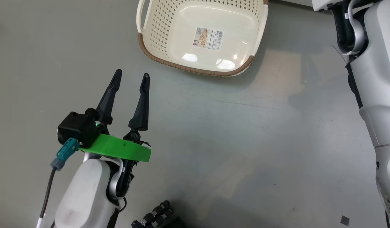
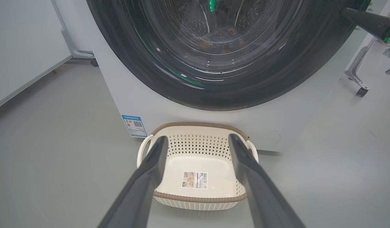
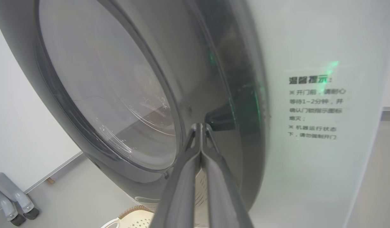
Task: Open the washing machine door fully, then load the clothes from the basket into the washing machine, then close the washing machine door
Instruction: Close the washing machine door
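Observation:
The washing machine door (image 2: 214, 88) lies shut against the white washing machine (image 2: 119, 95). In the right wrist view the door (image 3: 96, 88) bulges at the left. My right gripper (image 3: 200, 126) is shut, its tips pressed on the black rim by the handle recess; its dark fingers (image 2: 366, 20) reach the rim from the right. The clothes (image 2: 222, 33) show dimly as orange-brown patches behind the glass. The basket (image 1: 157, 31) stands on the floor before the machine with nothing in it. My left gripper (image 1: 132, 74) hangs open short of the basket (image 2: 198, 144), holding nothing.
A blue sticker (image 2: 134, 125) sits low on the machine's front, and printed text (image 3: 315, 107) beside the door. Wheeled stand legs (image 2: 356, 79) stand on the right, another pair (image 3: 11, 205) by a white wall panel (image 2: 23, 47). My right arm (image 1: 379, 79) rises along the right edge.

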Available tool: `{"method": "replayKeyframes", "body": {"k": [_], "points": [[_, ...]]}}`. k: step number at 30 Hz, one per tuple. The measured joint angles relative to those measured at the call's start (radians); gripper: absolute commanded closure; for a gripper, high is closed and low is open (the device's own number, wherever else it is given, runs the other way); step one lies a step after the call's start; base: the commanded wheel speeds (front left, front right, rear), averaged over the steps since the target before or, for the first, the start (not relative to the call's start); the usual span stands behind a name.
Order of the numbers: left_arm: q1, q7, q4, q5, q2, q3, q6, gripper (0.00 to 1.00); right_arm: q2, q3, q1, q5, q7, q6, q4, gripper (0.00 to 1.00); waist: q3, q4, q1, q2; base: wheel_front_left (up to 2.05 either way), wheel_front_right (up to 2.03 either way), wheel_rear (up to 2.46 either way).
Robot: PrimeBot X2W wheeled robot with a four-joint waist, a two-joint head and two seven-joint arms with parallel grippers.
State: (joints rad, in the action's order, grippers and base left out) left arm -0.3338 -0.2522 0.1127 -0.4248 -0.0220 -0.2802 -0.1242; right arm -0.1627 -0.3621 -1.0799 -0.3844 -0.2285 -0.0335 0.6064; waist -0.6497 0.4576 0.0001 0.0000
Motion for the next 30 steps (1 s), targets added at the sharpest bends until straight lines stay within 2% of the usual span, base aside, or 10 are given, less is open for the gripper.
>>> {"method": "replayKeyframes", "body": {"k": [10,13,14,20,30], "points": [[-0.006,0.000,0.003,0.000,0.001,0.022,0.000,0.00,0.032,-0.003,-0.030,-0.001,-0.013,0.010,0.056,1.00,-0.003,-0.016,0.0000,0.0000,0.00,0.00,0.00],[-0.009,0.000,0.009,0.000,0.001,0.024,0.000,0.00,0.033,-0.007,-0.034,-0.004,-0.016,0.037,0.074,1.00,0.000,-0.028,0.0000,0.0000,0.00,0.00,0.00],[-0.011,0.000,0.010,0.001,0.001,0.028,0.000,0.00,0.034,-0.008,-0.033,-0.021,-0.016,0.063,0.083,1.00,0.006,-0.036,0.0000,0.0000,0.00,0.00,0.00],[-0.015,0.000,0.022,0.012,0.002,0.056,0.000,0.00,0.037,-0.016,0.002,-0.048,-0.024,0.114,0.104,1.00,0.033,-0.061,0.0000,0.0000,0.00,0.00,0.00],[-0.014,0.000,0.041,0.041,0.002,0.103,0.000,0.00,0.054,-0.036,0.088,-0.081,-0.024,0.142,0.096,1.00,0.091,-0.116,0.0000,0.0000,0.00,0.00,0.00]]}}
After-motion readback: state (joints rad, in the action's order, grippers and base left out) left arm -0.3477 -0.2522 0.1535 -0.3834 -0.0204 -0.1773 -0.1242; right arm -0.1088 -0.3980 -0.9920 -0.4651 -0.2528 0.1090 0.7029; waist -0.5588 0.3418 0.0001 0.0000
